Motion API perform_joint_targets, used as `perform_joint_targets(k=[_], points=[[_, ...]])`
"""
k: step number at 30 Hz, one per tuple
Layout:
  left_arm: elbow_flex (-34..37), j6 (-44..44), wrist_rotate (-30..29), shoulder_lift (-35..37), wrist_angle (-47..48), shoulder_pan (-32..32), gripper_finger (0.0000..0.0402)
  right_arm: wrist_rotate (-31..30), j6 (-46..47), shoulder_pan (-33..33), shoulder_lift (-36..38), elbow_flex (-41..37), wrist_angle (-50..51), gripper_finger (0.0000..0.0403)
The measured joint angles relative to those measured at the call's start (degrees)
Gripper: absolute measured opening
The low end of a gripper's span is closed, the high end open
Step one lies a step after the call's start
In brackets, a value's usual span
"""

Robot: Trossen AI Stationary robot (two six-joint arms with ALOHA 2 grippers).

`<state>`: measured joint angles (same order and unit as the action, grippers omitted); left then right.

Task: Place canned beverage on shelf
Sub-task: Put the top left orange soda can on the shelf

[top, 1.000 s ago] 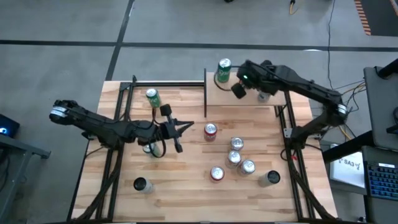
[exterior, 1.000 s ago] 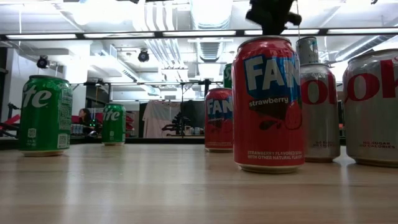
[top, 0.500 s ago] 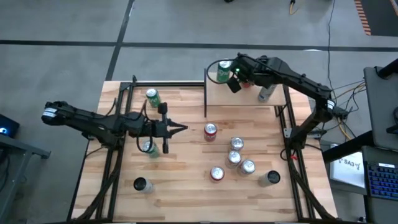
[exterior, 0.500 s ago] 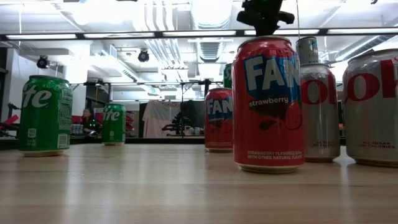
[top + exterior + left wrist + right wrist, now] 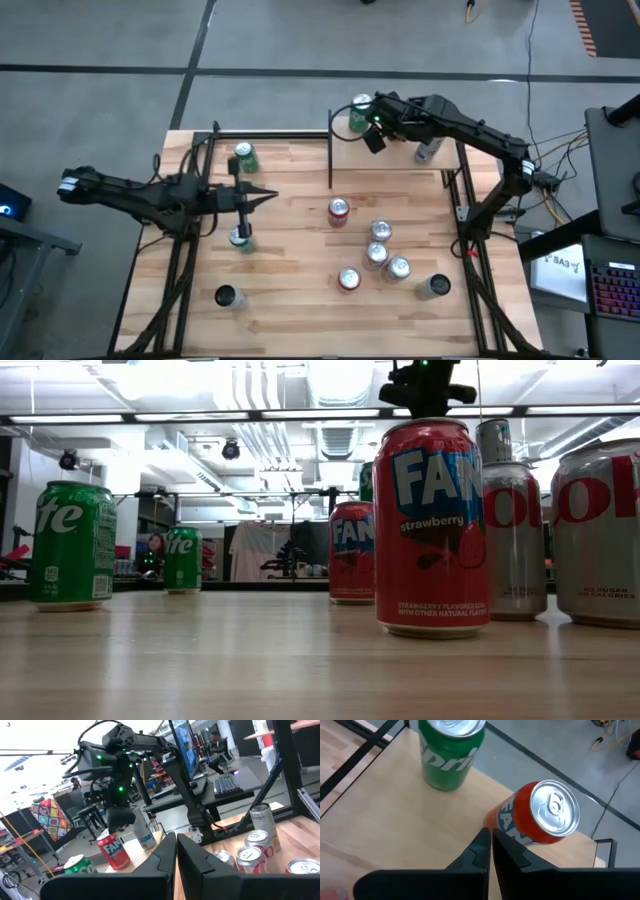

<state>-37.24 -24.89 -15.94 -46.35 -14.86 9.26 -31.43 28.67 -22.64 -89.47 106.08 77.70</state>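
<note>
A: Start at the left. Where is the left gripper (image 5: 262, 196)?

B: Well left of the shelf (image 5: 400, 162), above the table (image 5: 290, 300). Its fingers are pressed together with nothing between them.

A: Anything near it?

B: Two green cans (image 5: 244, 157) stand on the table on either side of it, both well left of the shelf. A dark can (image 5: 227, 297) stands farther off toward the near edge.

A: And toward the middle?

B: A bunch of red and silver cans (image 5: 376, 253) stands on the table in front of the shelf.

A: Now the shelf itself.

B: The red can (image 5: 545, 817) stands on it, near the back edge (the arm hides it from above). A Sprite can (image 5: 451, 752) stands near it on the same board, apart from it.

A: The right gripper (image 5: 488, 832)?

B: Above the shelf, fingers closed on nothing, with the tips just short of the red can.
</note>
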Motion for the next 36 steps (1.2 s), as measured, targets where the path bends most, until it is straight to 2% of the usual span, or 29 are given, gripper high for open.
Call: perform_joint_targets(k=[6,12,18,36], points=[[1.1,0.1,0.0,2.3,0.0,0.0,0.0000,0.4,0.9,0.0,-0.3,-0.2,0.7,0.0009],[1.1,0.1,0.0,2.1,-0.1,0.0,0.0000,2.7,4.8,-0.3,-0.4,-0.1,7.2,0.0009],[1.1,-0.1,0.0,1.6,-0.1,0.0,0.0000,-1.2,4.5,-0.4,-0.4,-0.3,7.0,0.0009],[0.9,-0.8,0.0,1.5,-0.1,0.0,0.0000,-2.9,4.3,-3.7,-0.6,-1.3,6.0,0.0009]])
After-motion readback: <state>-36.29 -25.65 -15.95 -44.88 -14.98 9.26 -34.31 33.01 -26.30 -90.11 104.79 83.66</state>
